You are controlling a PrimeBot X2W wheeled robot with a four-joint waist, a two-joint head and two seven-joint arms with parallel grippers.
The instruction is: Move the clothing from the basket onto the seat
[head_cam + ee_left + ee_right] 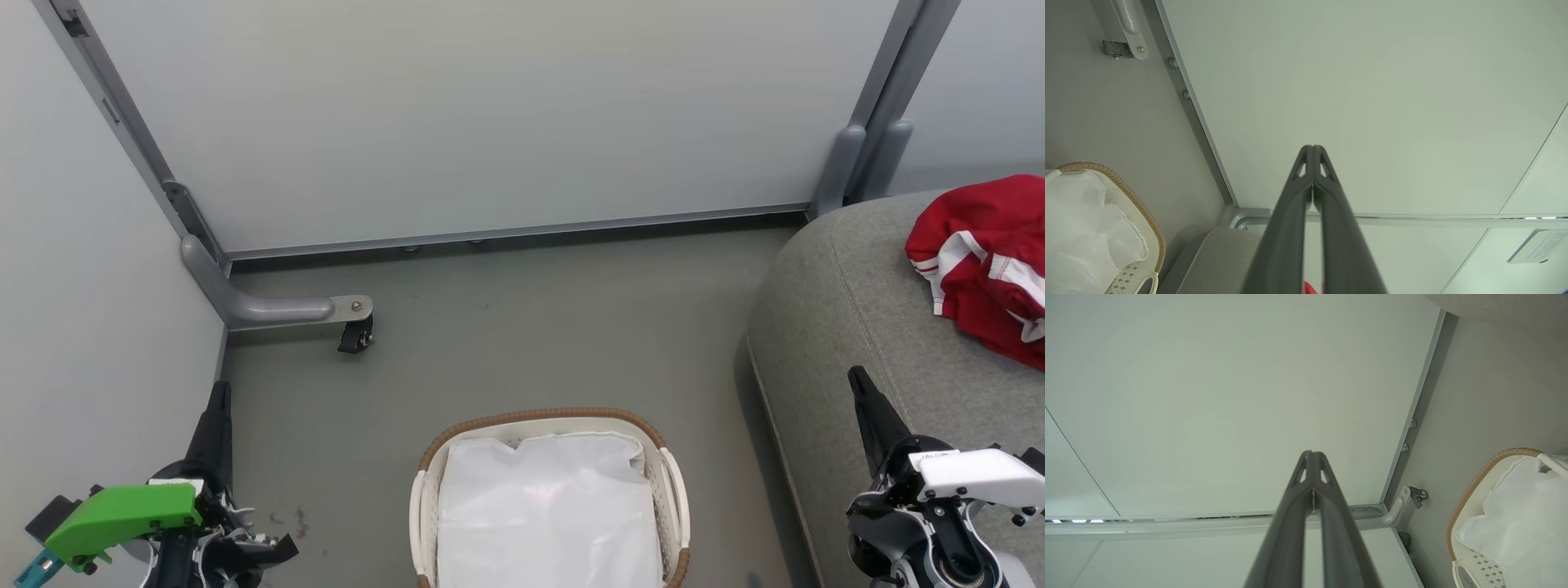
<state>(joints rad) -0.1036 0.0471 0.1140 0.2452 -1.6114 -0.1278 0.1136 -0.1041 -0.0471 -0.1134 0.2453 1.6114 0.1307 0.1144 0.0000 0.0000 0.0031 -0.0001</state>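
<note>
The red clothing (984,265) with white stripes lies bunched on the grey seat (849,327) at the right; a red scrap (1308,288) peeks out beside my left fingers. The cream basket (671,490) with a brown woven rim stands on the floor at bottom centre, holding just its white liner (547,510). The basket (1147,212) and seat (1216,261) appear in the left wrist view, the basket (1470,498) in the right wrist view. My left gripper (219,390) is shut and empty at lower left. My right gripper (856,376) is shut and empty over the seat's front edge.
Pale partition panels (490,114) close off the back and left. A grey metal foot with a black caster (356,333) juts onto the floor at the left. Grey floor (531,335) lies between basket and panels.
</note>
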